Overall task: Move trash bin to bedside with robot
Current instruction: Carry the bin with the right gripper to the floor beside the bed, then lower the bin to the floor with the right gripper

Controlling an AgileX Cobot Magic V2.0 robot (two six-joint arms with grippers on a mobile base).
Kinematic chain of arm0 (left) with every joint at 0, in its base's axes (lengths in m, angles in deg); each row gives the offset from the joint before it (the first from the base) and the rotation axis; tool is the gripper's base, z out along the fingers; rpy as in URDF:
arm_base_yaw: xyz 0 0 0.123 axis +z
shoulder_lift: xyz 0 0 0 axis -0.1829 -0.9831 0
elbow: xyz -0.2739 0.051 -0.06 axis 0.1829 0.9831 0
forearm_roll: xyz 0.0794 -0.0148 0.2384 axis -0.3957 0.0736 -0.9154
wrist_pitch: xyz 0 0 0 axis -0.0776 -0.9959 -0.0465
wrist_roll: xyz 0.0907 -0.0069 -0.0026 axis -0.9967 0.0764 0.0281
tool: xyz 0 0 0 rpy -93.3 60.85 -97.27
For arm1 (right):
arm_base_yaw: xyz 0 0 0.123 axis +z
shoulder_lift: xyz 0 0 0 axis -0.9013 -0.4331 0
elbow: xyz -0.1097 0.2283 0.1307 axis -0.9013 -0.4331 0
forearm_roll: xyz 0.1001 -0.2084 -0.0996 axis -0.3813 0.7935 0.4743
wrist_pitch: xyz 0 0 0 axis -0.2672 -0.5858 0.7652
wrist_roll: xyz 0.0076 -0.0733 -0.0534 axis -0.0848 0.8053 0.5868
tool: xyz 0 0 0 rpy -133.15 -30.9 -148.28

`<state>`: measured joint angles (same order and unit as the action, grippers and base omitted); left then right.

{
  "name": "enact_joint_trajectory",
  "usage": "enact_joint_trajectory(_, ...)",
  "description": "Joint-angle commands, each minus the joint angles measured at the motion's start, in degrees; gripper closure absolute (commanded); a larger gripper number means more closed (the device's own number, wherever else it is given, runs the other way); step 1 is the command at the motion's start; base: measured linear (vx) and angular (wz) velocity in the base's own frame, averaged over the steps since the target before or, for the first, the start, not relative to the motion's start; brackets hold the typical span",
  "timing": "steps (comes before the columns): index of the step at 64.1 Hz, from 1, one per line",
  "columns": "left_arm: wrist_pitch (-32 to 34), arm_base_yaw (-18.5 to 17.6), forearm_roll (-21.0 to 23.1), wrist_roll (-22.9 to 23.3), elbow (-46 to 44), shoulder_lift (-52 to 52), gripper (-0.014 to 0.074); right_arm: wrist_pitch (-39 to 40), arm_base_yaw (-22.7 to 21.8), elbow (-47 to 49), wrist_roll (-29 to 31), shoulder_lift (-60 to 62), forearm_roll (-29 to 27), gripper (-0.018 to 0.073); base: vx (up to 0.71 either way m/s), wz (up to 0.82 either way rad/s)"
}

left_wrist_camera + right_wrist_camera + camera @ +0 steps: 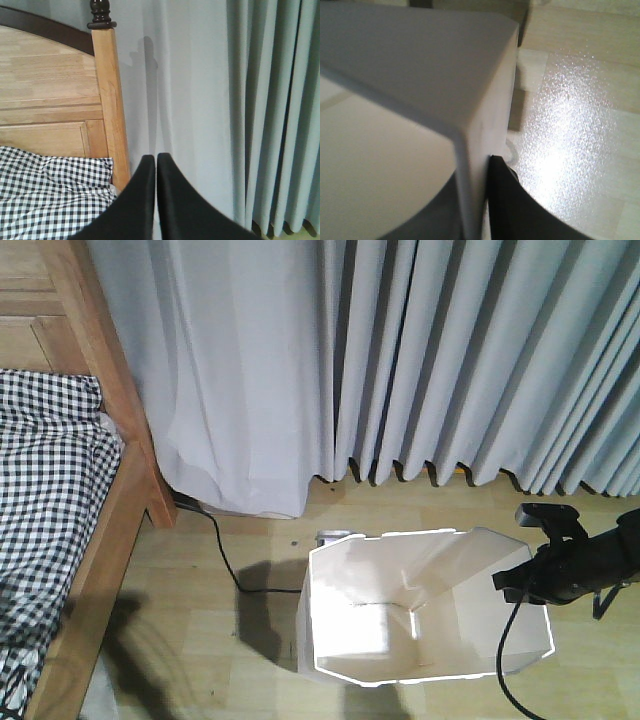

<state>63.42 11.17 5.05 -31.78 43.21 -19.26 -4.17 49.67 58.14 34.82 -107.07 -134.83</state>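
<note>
Front view, from the left: the bed [95,540] with its checked cover [40,470] fills the left edge. A black cable [225,560] trails over the floor from the bed's corner post toward the bin [350,580]. The bin stands upright on the floor before the grey curtain [450,350], right of the bed and apart from it. The right gripper [518,580] sits at the bin's right rim. Its wrist view shows the jaws narrow, clamped on the thin bin wall, one finger [512,205] outside and the other inside. In the left wrist view the left gripper [156,195] is pressed closed, holding nothing, facing the headboard [45,100] and curtain.
</note>
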Motion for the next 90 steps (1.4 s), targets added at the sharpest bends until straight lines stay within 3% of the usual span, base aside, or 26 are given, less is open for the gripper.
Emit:
enact_joint_trajectory(1,4.3,-0.4,0.5,0.8,0.7,0.9,0.0603,-10.2,-0.2,0.8,-0.5,3.9,-2.7,0.0561,0.12,0.04)
enact_joint_trajectory(68,4.3,-0.4,0.5,0.8,0.7,0.9,0.0603,-10.0,-0.2,0.8,-0.5,3.9,-2.7,0.0561,0.03,0.01)
enact_joint_trajectory(79,4.3,-0.4,0.5,0.8,0.7,0.9,0.0603,-9.2,-0.2,1.2,-0.8,2.7,-7.2,0.0561,0.0,0.0)
enact_joint_trajectory(90,4.3,-0.4,0.5,0.8,0.7,0.9,0.0603,-8.7,-0.2,6.7,-4.9,-2.1,-5.5,0.0561,0.0,0.0)
